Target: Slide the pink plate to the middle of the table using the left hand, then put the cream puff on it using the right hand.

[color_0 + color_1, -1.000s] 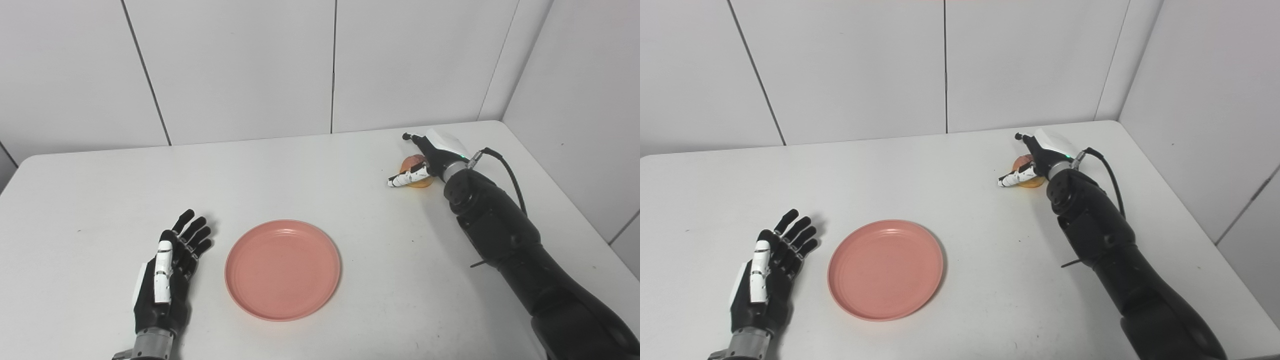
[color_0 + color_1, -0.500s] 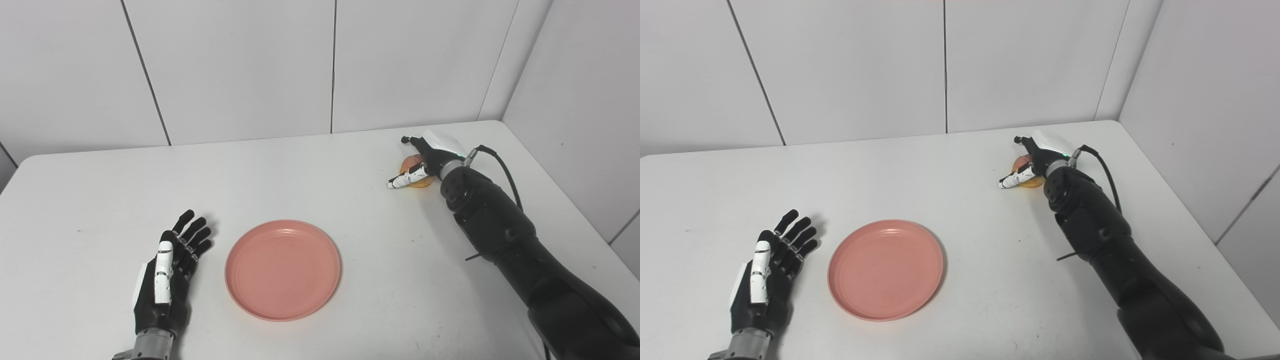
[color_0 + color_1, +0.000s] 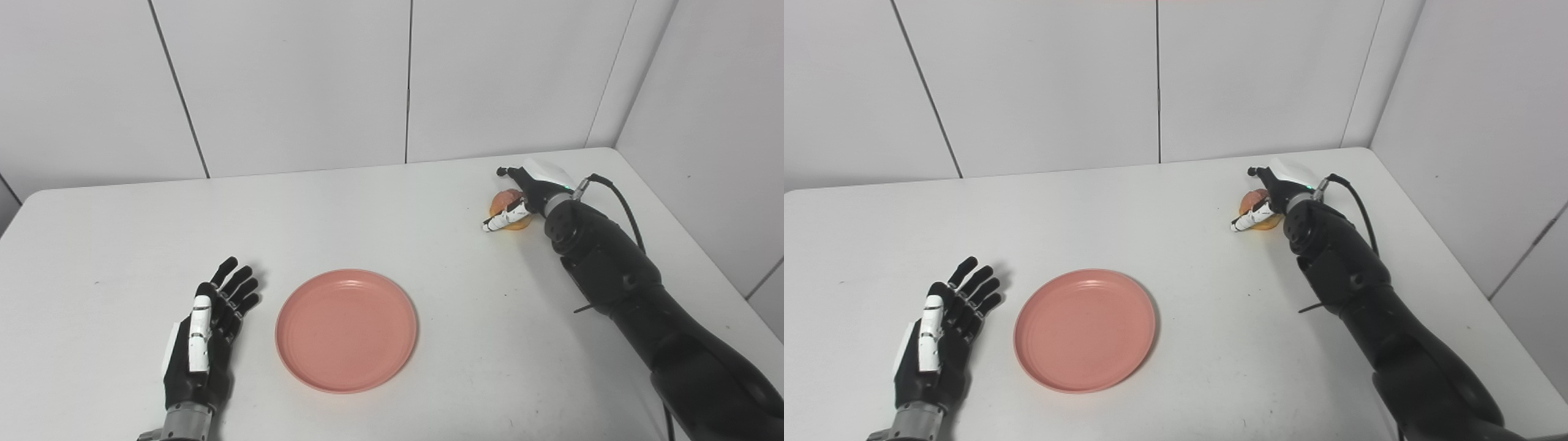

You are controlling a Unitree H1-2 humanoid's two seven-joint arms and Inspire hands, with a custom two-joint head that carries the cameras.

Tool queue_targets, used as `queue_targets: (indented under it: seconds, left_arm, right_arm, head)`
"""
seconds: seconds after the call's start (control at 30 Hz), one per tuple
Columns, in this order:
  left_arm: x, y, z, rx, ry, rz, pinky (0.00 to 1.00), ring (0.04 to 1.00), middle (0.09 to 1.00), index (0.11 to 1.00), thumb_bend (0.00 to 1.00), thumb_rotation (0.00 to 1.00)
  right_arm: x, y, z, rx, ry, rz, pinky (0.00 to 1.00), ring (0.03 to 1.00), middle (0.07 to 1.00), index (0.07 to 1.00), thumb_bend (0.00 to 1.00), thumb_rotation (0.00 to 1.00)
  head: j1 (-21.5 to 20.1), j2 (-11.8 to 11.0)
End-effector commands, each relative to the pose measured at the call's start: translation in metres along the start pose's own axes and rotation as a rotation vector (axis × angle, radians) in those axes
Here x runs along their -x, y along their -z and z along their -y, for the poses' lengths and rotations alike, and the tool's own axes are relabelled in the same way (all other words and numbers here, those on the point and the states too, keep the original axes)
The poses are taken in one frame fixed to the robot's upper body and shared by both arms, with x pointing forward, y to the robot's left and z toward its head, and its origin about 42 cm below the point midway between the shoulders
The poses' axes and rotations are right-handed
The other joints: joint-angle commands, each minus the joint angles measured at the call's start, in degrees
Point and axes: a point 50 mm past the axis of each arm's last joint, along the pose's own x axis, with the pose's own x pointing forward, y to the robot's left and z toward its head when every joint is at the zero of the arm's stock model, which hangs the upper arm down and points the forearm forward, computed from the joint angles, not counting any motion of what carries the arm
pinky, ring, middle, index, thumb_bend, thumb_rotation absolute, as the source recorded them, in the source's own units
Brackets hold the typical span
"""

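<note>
The pink plate (image 3: 346, 331) lies flat on the white table (image 3: 380, 214), near the front and a little left of centre. Just left of it my left hand (image 3: 205, 334) rests on the table, open, fingers spread, not touching the plate. The cream puff (image 3: 505, 201), golden with a pinkish top, sits at the far right of the table. My right hand (image 3: 531, 187) is over it, open. Its fingers reach past the puff's far side and its thumb (image 3: 499, 222) lies along the near side. The hand hides much of the puff.
White wall panels stand behind the table and along its right side, close to the right arm. A black cable (image 3: 621, 205) loops off the right wrist. The table's back edge runs just beyond the puff.
My right hand has shifted slightly right and its thumb has drawn nearer the puff; the forearm has swung. The puff, the plate and my left hand have not moved.
</note>
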Motion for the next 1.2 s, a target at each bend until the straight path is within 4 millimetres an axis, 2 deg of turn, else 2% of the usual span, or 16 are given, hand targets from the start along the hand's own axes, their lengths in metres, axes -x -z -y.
queue_targets:
  seconds: [0.0, 0.07, 0.13, 0.2, 0.27, 0.33, 0.37, 0.4, 0.5, 0.53, 0.6, 0.83, 1.0, 1.17]
  left_arm:
    - [0.011, 0.014, -0.007, -0.005, -0.01, -0.055, 0.87, 0.864, 0.864, 0.852, 0.49, 1.0]
    - [0.011, 0.013, -0.007, -0.005, -0.013, -0.056, 0.87, 0.864, 0.865, 0.853, 0.49, 1.0]
    - [0.011, 0.013, -0.007, -0.005, -0.016, -0.056, 0.87, 0.864, 0.865, 0.852, 0.49, 1.0]
    - [0.011, 0.013, -0.007, -0.002, -0.017, -0.055, 0.87, 0.863, 0.863, 0.85, 0.49, 1.0]
    - [0.01, 0.013, -0.006, 0.005, -0.013, -0.055, 0.87, 0.864, 0.864, 0.852, 0.49, 1.0]
    - [0.01, 0.012, -0.006, 0.01, -0.009, -0.055, 0.87, 0.864, 0.864, 0.853, 0.49, 1.0]
    - [0.011, 0.012, -0.006, 0.006, -0.011, -0.055, 0.87, 0.866, 0.866, 0.855, 0.49, 1.0]
    - [0.011, 0.012, -0.005, 0.005, -0.012, -0.056, 0.88, 0.867, 0.867, 0.857, 0.48, 1.0]
    - [0.011, 0.012, -0.006, 0.005, -0.01, -0.055, 0.88, 0.869, 0.868, 0.856, 0.48, 1.0]
    - [0.01, 0.012, -0.006, 0.003, -0.008, -0.054, 0.88, 0.87, 0.87, 0.858, 0.48, 1.0]
    - [0.01, 0.012, -0.006, 0.003, -0.003, -0.054, 0.88, 0.871, 0.871, 0.859, 0.49, 1.0]
    - [0.01, 0.011, -0.004, 0.003, -0.006, -0.056, 0.87, 0.868, 0.871, 0.859, 0.49, 1.0]
    - [0.01, 0.01, -0.004, 0.002, -0.013, -0.058, 0.87, 0.867, 0.868, 0.855, 0.48, 1.0]
    - [0.009, 0.011, -0.004, 0.002, -0.016, -0.058, 0.87, 0.865, 0.866, 0.855, 0.48, 1.0]
  right_arm:
    - [0.0, -0.012, 0.039, -0.019, 0.091, 0.028, 0.48, 0.594, 0.679, 0.848, 0.8, 0.08]
    - [0.0, -0.01, 0.04, -0.009, 0.084, 0.01, 0.39, 0.485, 0.578, 0.81, 0.76, 0.05]
    - [-0.001, -0.008, 0.041, 0.027, 0.073, -0.005, 0.37, 0.463, 0.559, 0.799, 0.75, 0.05]
    - [-0.002, -0.005, 0.041, 0.056, 0.058, -0.017, 0.44, 0.541, 0.629, 0.743, 0.75, 0.07]
    - [-0.004, -0.003, 0.04, 0.064, 0.044, -0.029, 0.38, 0.456, 0.554, 0.684, 0.75, 0.06]
    - [-0.006, -0.002, 0.039, 0.067, 0.033, -0.04, 0.35, 0.415, 0.517, 0.663, 0.75, 0.06]
    - [-0.007, 0.0, 0.038, 0.066, 0.026, -0.043, 0.35, 0.414, 0.512, 0.62, 0.7, 0.07]
    - [-0.007, 0.0, 0.036, 0.066, 0.022, -0.044, 0.35, 0.414, 0.504, 0.532, 0.58, 0.11]
    - [-0.007, 0.002, 0.032, 0.067, 0.015, -0.046, 0.35, 0.414, 0.499, 0.494, 0.53, 0.13]
    - [-0.007, 0.002, 0.031, 0.067, 0.015, -0.046, 0.35, 0.416, 0.498, 0.478, 0.53, 0.05]
    - [-0.007, 0.002, 0.029, 0.066, 0.016, -0.043, 0.35, 0.413, 0.497, 0.467, 0.53, 0.01]
    - [-0.004, 0.003, 0.03, 0.06, 0.032, -0.03, 0.34, 0.409, 0.49, 0.474, 0.53, 0.0]
    - [0.001, 0.001, 0.039, 0.026, 0.056, 0.0, 0.36, 0.419, 0.487, 0.483, 0.53, 0.0]
    - [0.014, -0.009, 0.052, 0.001, 0.108, 0.05, 0.32, 0.391, 0.459, 0.514, 0.52, 0.0]
  head:
    - [0.0, 0.0]
    - [0.0, 0.0]
    - [0.0, 0.2]
    - [0.1, 0.2]
    - [0.1, 0.2]
    - [0.1, 0.2]
    - [0.1, 0.2]
    - [0.1, 0.2]
    - [0.2, 0.3]
    - [0.2, 0.3]
    - [0.1, 0.3]
    - [0.3, 0.2]
    - [0.4, 0.1]
    - [0.5, 0.0]
